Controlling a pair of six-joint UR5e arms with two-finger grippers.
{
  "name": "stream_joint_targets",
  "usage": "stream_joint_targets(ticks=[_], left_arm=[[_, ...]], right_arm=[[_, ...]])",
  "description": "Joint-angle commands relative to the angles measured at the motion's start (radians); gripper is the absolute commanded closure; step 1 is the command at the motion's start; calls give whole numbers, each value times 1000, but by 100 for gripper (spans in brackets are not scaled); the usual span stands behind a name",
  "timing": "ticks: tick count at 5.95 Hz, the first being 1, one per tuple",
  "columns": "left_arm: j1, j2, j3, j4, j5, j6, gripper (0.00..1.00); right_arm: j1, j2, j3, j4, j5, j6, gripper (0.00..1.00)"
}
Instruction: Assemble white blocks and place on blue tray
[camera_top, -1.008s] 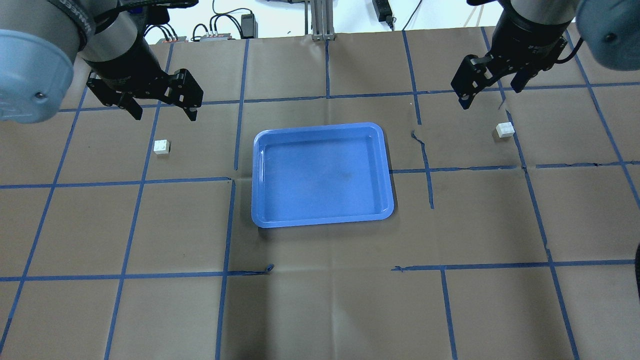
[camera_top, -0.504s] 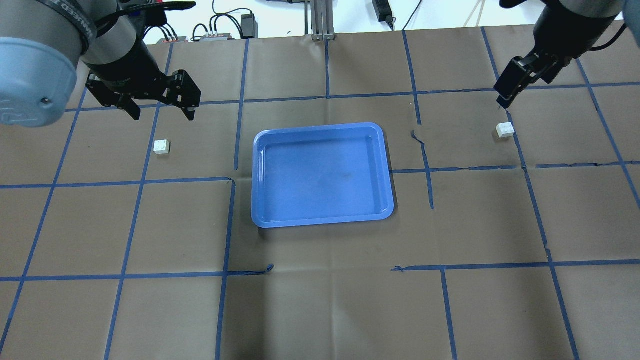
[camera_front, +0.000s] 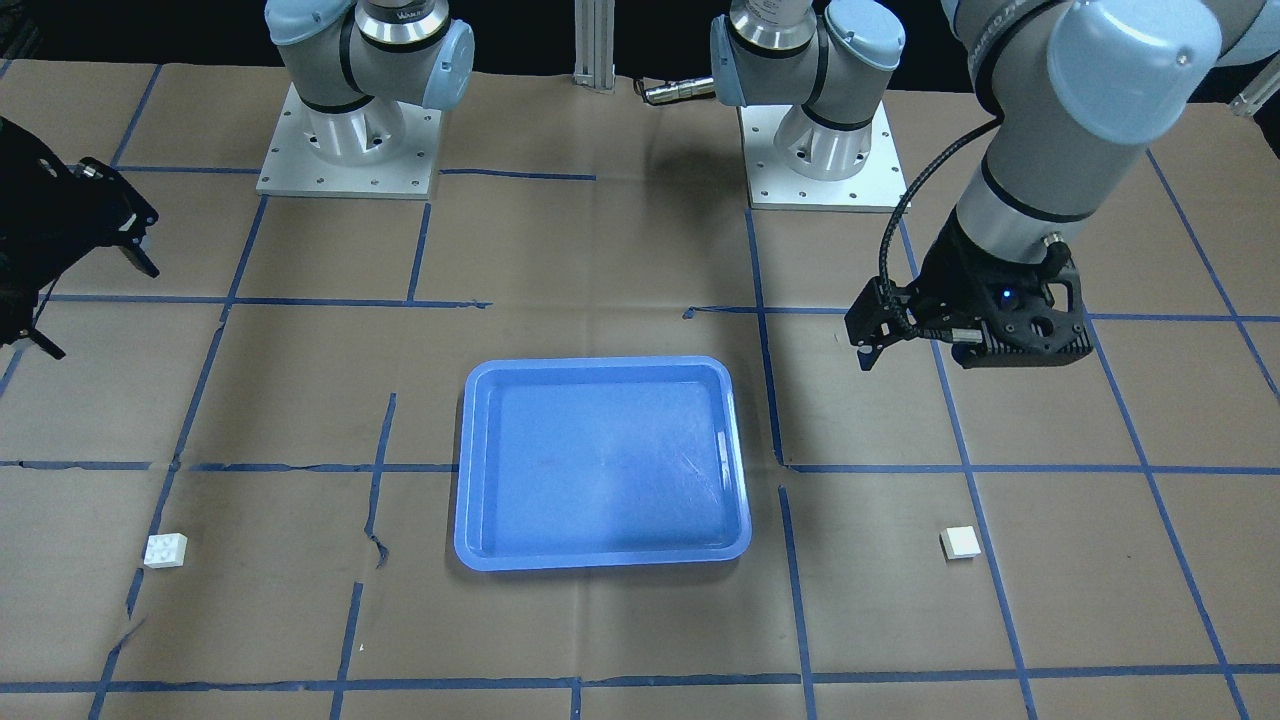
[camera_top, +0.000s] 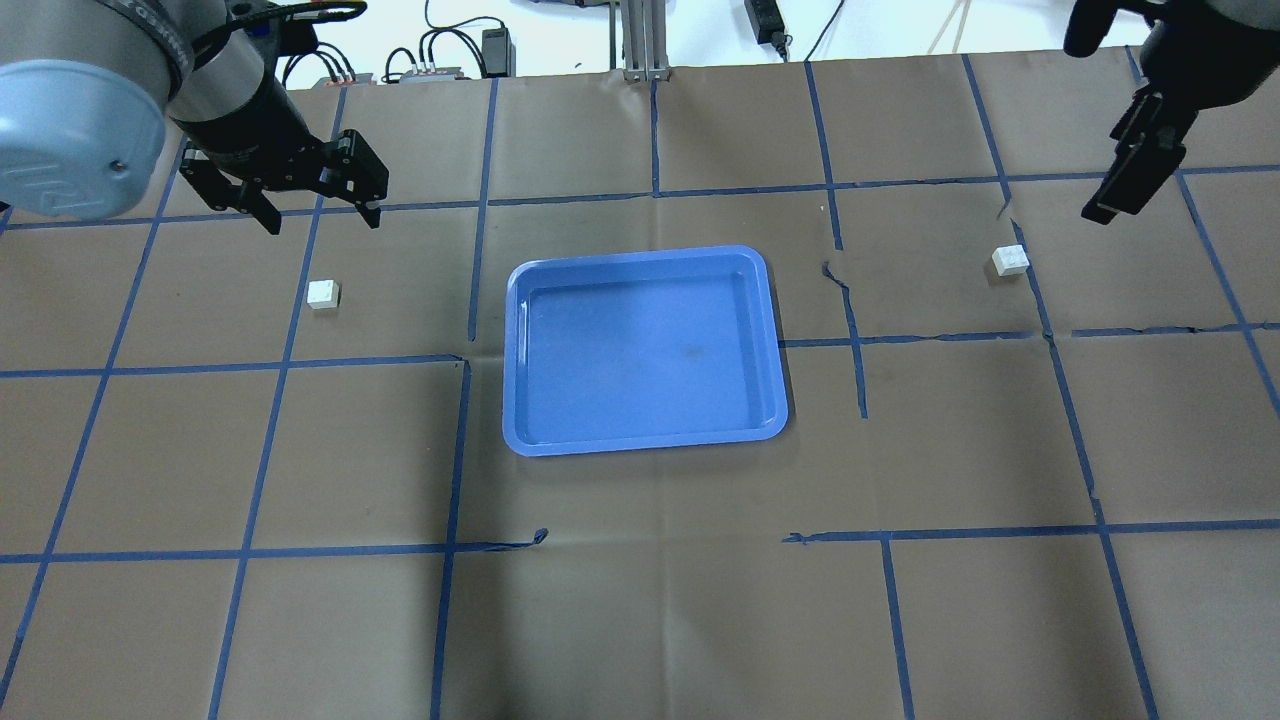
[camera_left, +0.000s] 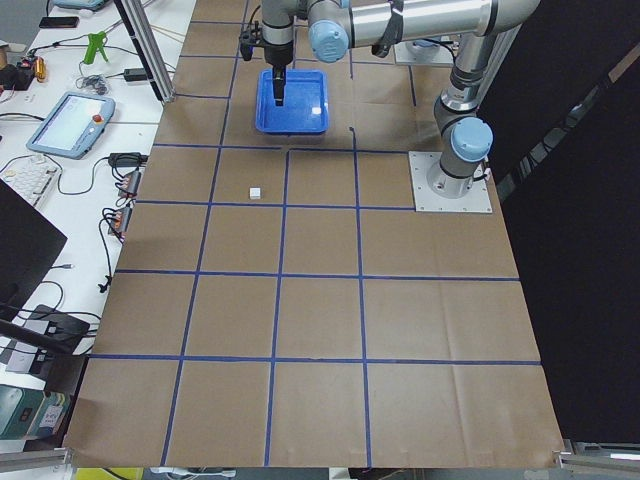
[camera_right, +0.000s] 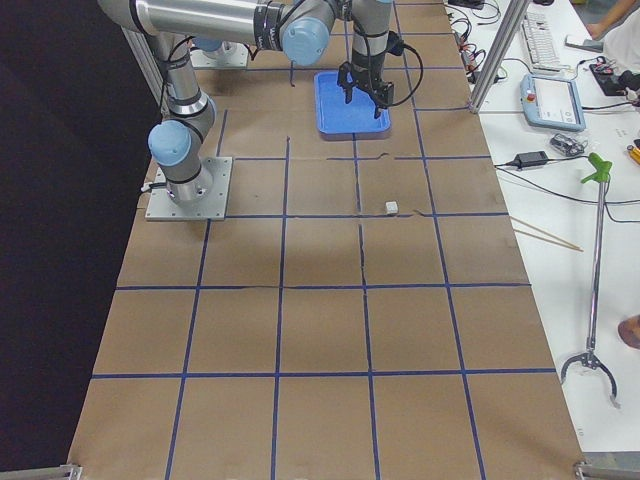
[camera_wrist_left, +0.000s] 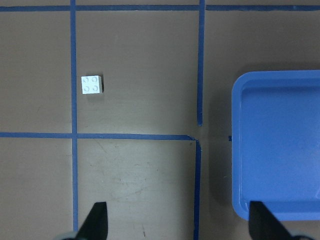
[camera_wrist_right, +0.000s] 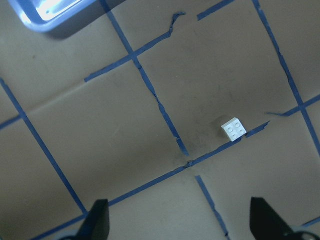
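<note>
One white block (camera_top: 323, 294) lies on the table left of the blue tray (camera_top: 640, 446); the other white block (camera_top: 1010, 260) lies far to its right. My left gripper (camera_top: 322, 220) hangs open and empty above and behind the left block. That block shows ahead of the open gripper (camera_wrist_left: 177, 226) in the left wrist view (camera_wrist_left: 92, 84). My right gripper (camera_top: 1097, 212) is open and empty, high and to the right of the right block. That block also shows in the right wrist view (camera_wrist_right: 234, 128). The tray holds nothing.
Brown paper with a blue tape grid (camera_top: 460, 450) covers the table. The arm bases (camera_front: 345, 150) stand at the robot's side. Cables and power bricks (camera_top: 440, 60) lie past the far edge. Torn tape (camera_top: 845, 290) runs right of the tray.
My right gripper has swung right and turned edge-on, from left of its block to right of it. My left gripper has shifted slightly toward the far edge. Both blocks stay put.
</note>
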Motion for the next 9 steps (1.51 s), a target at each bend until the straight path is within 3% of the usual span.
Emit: stream_joint_targets(ticks=[1, 3, 4, 5, 7, 8, 9], left_arm=[[35, -122, 5, 111, -8, 27, 1], [83, -170, -29, 176, 87, 22, 1], [87, -234, -37, 187, 213, 28, 1], [142, -303, -35, 236, 225, 31, 1], [209, -350, -35, 382, 161, 76, 2], [207, -386, -32, 399, 64, 74, 3], [207, -394, -35, 397, 55, 80, 7]], right_arm=[[-58, 65, -1, -111, 13, -417, 0], [-90, 181, -14, -218, 18, -709, 0], [-113, 214, -14, -223, 101, -757, 0], [-159, 252, -14, -224, 183, -808, 0], [-240, 376, -14, -230, 363, -825, 0], [-260, 442, -14, -287, 436, -827, 0], [-283, 505, -15, -306, 517, -839, 0]])
